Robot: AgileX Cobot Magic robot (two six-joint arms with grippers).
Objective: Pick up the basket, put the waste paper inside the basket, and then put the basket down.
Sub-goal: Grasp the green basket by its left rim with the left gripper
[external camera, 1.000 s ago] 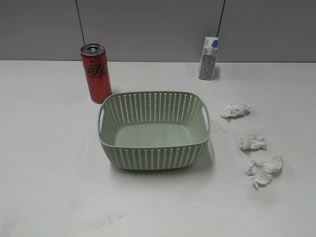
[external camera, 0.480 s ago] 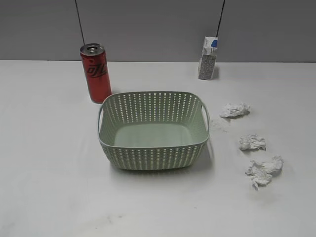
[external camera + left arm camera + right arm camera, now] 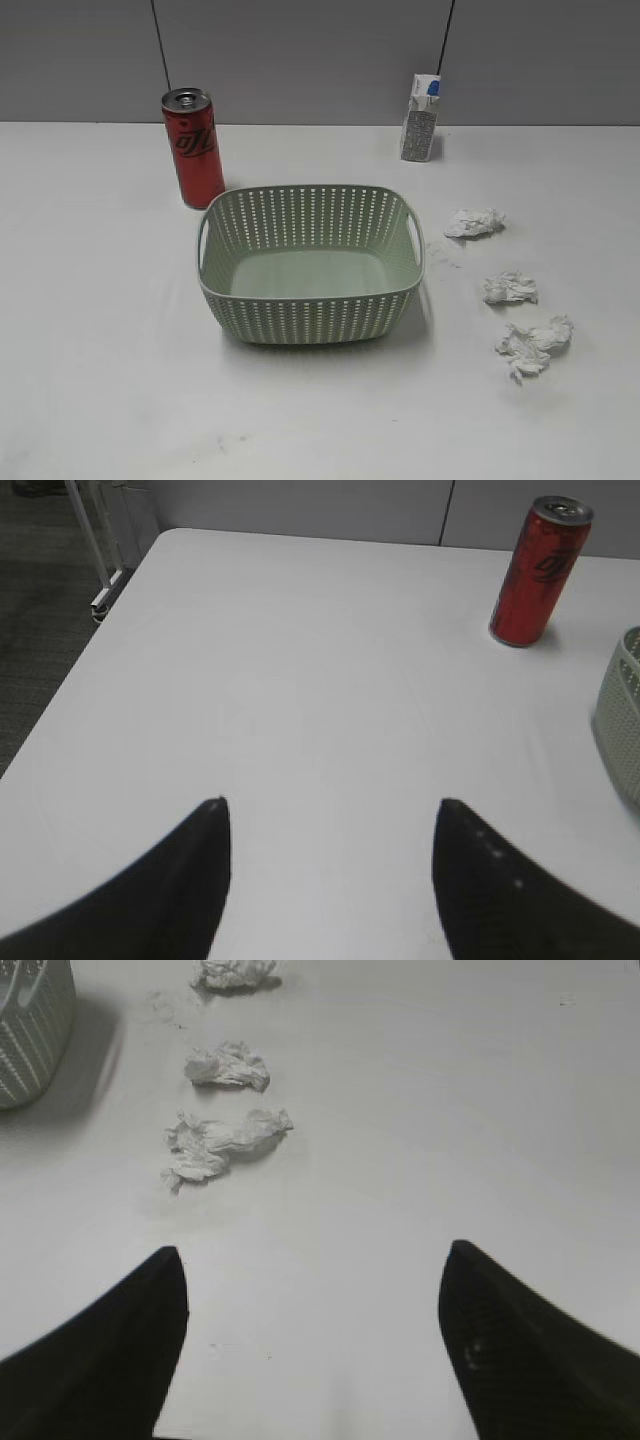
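Note:
The pale green basket point(image 3: 310, 262) stands empty in the middle of the white table; its edge shows in the left wrist view point(image 3: 625, 715) and in the right wrist view point(image 3: 30, 1025). Three white paper wads lie to its right: far point(image 3: 474, 222), middle point(image 3: 510, 288), near point(image 3: 533, 343). They also show in the right wrist view, far point(image 3: 232, 972), middle point(image 3: 227, 1066) and near point(image 3: 222, 1143). My left gripper point(image 3: 330, 805) is open and empty above bare table left of the basket. My right gripper point(image 3: 312, 1252) is open and empty, short of the near wad. Neither gripper shows in the exterior view.
A red drink can point(image 3: 194, 147) stands behind the basket's left corner, also in the left wrist view point(image 3: 540, 570). A white-and-blue carton point(image 3: 421, 118) stands at the back right. The table's left edge point(image 3: 90, 655) drops to dark floor.
The scene has shifted slightly in the exterior view; the basket, can, carton and wads keep their places. No gripper enters that view.

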